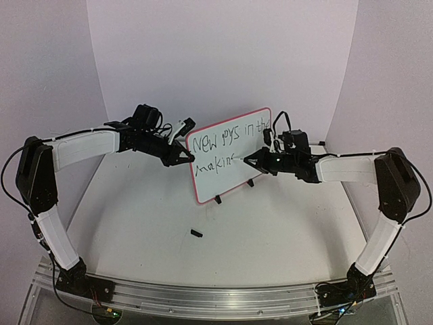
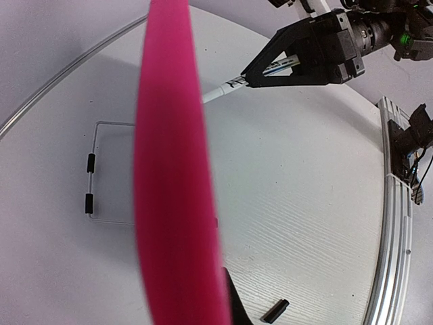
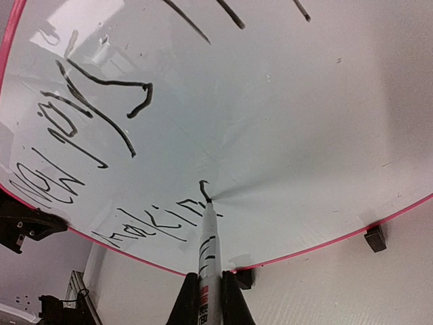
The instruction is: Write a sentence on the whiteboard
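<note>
The whiteboard (image 1: 233, 169) with its red-pink frame stands tilted at mid-table. The sentence (image 1: 226, 139) is in two black rows, the lower row (image 3: 145, 223) shorter. My left gripper (image 1: 187, 158) is shut on the board's left edge. In the left wrist view the frame (image 2: 172, 169) runs edge-on, and one black finger (image 2: 235, 306) shows beside it. My right gripper (image 1: 252, 161) is shut on the black-and-white marker pen (image 3: 207, 247). The pen's tip (image 3: 208, 202) touches the board at the end of the lower row, under a fresh hook-shaped stroke.
A small black pen cap (image 1: 197, 233) lies on the table in front of the board and shows in the left wrist view (image 2: 275, 311). The board's black feet (image 3: 374, 237) rest on the table. A thin wire stand (image 2: 90, 183) lies behind the board. An aluminium rail (image 1: 203, 298) runs along the near edge.
</note>
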Robot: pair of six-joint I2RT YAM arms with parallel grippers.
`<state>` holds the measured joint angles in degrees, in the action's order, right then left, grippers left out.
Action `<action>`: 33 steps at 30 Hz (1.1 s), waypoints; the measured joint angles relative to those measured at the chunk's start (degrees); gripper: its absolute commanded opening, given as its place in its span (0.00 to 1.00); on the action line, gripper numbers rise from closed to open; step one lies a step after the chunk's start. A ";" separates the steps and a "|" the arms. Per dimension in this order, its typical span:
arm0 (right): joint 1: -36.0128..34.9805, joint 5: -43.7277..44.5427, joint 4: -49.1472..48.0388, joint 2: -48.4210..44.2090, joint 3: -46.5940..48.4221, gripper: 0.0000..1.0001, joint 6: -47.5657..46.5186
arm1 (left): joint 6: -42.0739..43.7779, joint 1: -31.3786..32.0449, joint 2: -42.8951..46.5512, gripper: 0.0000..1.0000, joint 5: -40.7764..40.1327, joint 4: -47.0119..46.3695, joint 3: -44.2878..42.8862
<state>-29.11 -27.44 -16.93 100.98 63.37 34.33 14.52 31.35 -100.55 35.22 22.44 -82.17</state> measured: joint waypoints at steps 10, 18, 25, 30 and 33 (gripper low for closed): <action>0.01 0.68 0.60 0.06 -0.04 0.00 -0.03 | 0.02 0.00 -0.02 0.00 0.01 0.00 0.00; 0.01 1.44 1.56 0.06 -0.04 0.00 -0.21 | 0.06 0.00 0.00 0.00 0.02 0.00 0.00; 0.04 2.14 2.06 -0.15 0.00 0.00 -0.72 | 0.11 0.00 -0.02 0.00 0.04 0.00 0.00; 0.21 2.72 2.91 -0.85 0.55 0.00 -1.11 | 0.24 0.00 -0.02 0.00 0.04 0.00 0.00; 0.21 2.78 3.26 -1.30 1.15 0.00 -1.28 | 0.24 0.00 -0.02 0.00 0.04 0.00 0.00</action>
<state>-28.91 -24.66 -13.67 99.68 64.52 33.05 14.76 31.35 -100.57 35.27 22.44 -82.17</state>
